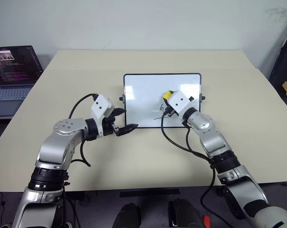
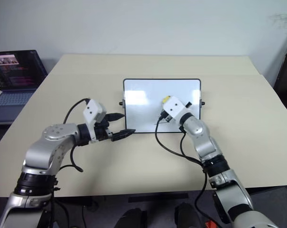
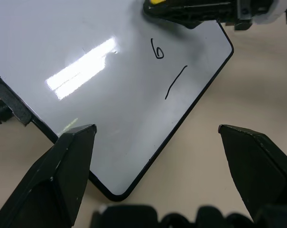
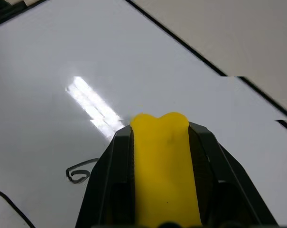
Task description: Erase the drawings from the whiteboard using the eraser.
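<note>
Tabletop whiteboard (image 1: pixel 148 92): right end effector (image 4: pixel 160 128) clamps eraser (image 4: pixel 161 166), seemingly touching; left end effector (image 3: pixel 157 137) open.

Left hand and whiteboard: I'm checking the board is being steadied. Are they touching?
Apart. In the left wrist view both fingers of the open left hand sit clear of the whiteboard, its corner lying untouched between them.

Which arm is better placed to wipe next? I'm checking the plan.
Right: the right gripper is shut on the small yellow eraser over the glossy white whiteboard, beside the "6" mark. The left gripper is open and empty.
</note>
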`<state>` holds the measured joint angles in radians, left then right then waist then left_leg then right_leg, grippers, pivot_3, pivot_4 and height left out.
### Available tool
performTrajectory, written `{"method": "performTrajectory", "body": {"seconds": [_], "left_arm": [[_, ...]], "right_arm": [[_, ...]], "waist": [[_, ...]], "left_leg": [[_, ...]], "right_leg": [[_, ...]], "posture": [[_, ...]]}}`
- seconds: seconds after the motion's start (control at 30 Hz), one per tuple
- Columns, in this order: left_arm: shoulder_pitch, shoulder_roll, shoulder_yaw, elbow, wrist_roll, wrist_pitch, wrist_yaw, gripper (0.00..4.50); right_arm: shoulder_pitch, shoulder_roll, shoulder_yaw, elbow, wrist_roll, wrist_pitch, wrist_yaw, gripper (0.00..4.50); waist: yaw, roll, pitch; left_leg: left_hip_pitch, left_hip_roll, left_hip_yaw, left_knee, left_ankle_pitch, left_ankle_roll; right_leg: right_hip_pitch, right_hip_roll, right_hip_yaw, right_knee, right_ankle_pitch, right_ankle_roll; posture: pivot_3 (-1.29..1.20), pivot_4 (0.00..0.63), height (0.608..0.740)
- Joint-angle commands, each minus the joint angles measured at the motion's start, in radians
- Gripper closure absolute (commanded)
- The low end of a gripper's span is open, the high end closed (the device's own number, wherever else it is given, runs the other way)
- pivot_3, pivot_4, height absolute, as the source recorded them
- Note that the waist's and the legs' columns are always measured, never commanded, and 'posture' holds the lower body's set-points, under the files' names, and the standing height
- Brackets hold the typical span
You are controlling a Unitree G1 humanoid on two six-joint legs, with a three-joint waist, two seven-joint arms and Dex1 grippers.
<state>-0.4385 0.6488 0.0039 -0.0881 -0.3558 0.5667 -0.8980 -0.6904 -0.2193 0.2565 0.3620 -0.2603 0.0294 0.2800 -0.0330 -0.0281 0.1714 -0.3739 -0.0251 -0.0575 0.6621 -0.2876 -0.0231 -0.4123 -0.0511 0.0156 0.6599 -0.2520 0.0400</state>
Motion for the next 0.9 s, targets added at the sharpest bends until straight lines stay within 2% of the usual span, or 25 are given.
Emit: {"method": "performTrajectory", "body": {"seconds": [0.03,0.3,0.7,0.9], "left_arm": [[-0.004,0.020,0.020,-0.030,-0.007,-0.005,-0.002,0.00],[-0.030,0.021,0.042,0.061,0.033,0.003,0.080,0.00],[-0.034,0.009,0.036,0.083,0.027,-0.002,0.093,0.00],[-0.023,0.006,0.035,0.068,0.020,0.004,0.087,0.00]], "right_arm": [[0.006,-0.004,0.033,0.037,-0.030,-0.010,0.020,3.33],[0.064,-0.039,0.130,0.031,-0.096,-0.005,0.111,3.33],[-0.051,-0.044,0.039,0.029,-0.118,-0.019,-0.042,3.33],[-0.015,-0.071,0.068,0.032,-0.118,-0.026,0.021,3.33]], "waist": [[-0.002,0.000,0.000],[-0.003,0.000,-0.001],[0.000,0.000,0.000],[0.000,0.000,0.000]], "left_leg": [[0.000,0.000,0.000,0.000,0.000,0.000],[0.010,0.000,0.001,0.000,0.000,0.001],[0.010,0.001,0.000,0.001,0.001,0.001],[0.008,0.002,0.000,-0.001,0.000,0.000]], "right_leg": [[0.000,0.000,0.000,0.000,0.000,0.000],[0.008,0.002,0.001,0.003,0.000,0.000],[0.007,0.005,0.002,0.005,0.001,-0.001],[0.006,0.002,0.002,0.001,0.000,-0.001]], "posture": [[0.00,0.150,0.740],[0.00,0.150,0.740],[0.00,0.150,0.740],[0.00,0.150,0.740]]}}
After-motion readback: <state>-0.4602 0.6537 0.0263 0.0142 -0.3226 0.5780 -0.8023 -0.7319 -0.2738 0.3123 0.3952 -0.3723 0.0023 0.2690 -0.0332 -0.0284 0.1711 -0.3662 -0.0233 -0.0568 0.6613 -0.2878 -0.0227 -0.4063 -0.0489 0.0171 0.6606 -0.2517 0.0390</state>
